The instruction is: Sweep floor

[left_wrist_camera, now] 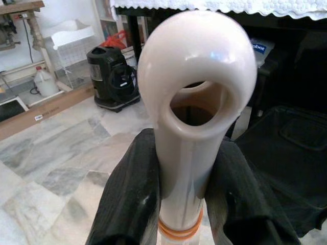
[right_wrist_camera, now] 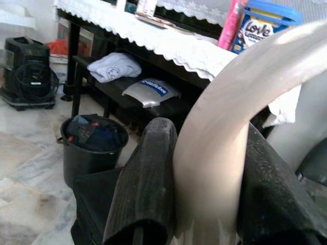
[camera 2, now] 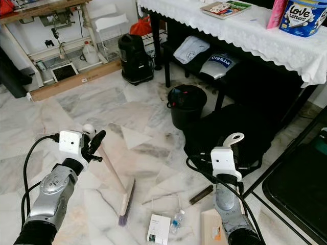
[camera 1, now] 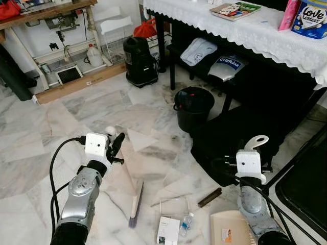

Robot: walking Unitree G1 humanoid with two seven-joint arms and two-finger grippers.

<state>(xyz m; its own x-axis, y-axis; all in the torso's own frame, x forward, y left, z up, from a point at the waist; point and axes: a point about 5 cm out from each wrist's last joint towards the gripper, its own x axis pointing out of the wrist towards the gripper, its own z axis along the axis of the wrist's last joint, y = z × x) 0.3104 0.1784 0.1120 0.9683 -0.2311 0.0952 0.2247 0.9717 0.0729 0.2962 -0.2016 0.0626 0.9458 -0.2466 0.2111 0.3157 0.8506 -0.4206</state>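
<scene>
Black fingers of the left gripper (left_wrist_camera: 186, 204) are clamping together on the cream handle of the broom (camera 1: 134, 196), just below its looped top end, and the right gripper (right_wrist_camera: 204, 204) is squeezing the curved pale handle of the dustpan (camera 1: 230, 228) in the same way. From the left grip the broom is slanting down toward five o'clock, its bristle head resting on the marble floor (camera 1: 41, 138) between the two arms. Around that head, litter is lying near: a small box (camera 1: 167, 230) and a little bottle (camera 1: 186, 223) toward three o'clock of it, and a dark stick (camera 1: 210, 197) further out. The dustpan is sitting at five o'clock in the head views, close to this litter. Beyond, a black bucket (camera 1: 193, 107) is standing at twelve o'clock, beside a cloth-covered table (camera 1: 265, 35). The broom is looking light and stiff, though its smooth plastic shaft is probably slippery and, held so high, likely to swing; a hold lower on the shaft would give firmer strokes. The dustpan is seeming light and rigid too.
</scene>
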